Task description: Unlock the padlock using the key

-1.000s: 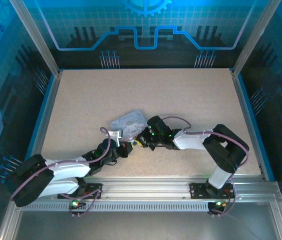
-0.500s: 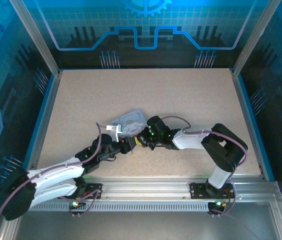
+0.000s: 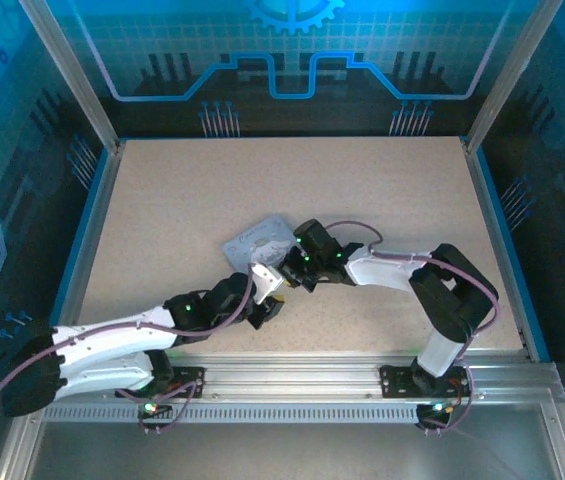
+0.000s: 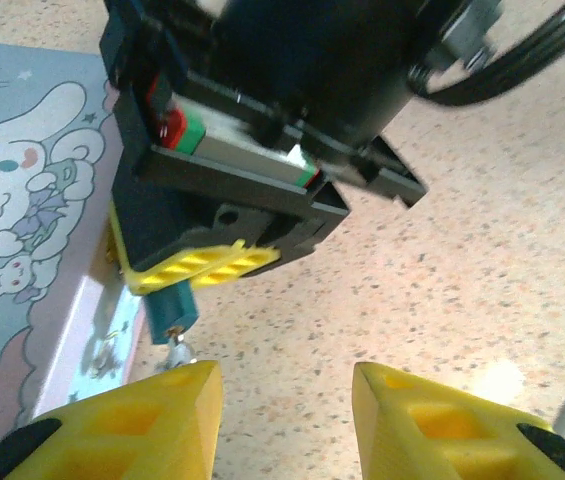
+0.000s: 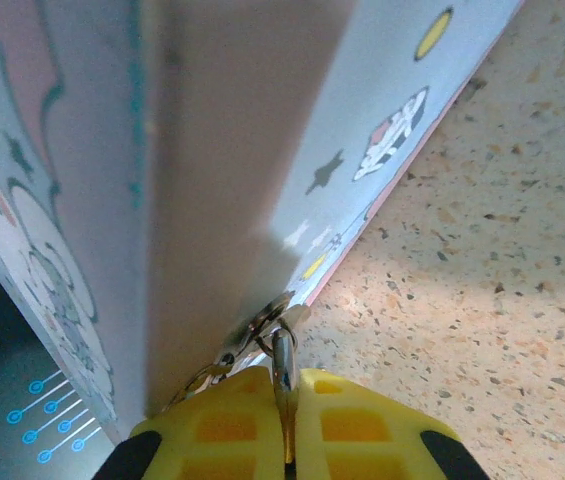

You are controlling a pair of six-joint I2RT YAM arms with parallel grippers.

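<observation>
Right gripper (image 5: 284, 388), reaching low leftward, seemingly pinches the padlock (image 4: 168, 312).

Blue light washes the enclosure walls (image 3: 22, 150) above an evenly lit table (image 3: 162, 200). Up close, bright patches glare on the speckled surface, a cable (image 4: 522, 60) blurs, and the tin (image 5: 212, 150) falls in soft shadow.

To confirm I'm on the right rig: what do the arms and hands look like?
Both arms have white shells, on the left arm and the right arm, joined by black joints with small green lights. A purplish cable loops along each. The left hand and right hand carry yellow fingers with recessed grid pockets; the right hand's black body shows red and green parts.
</observation>
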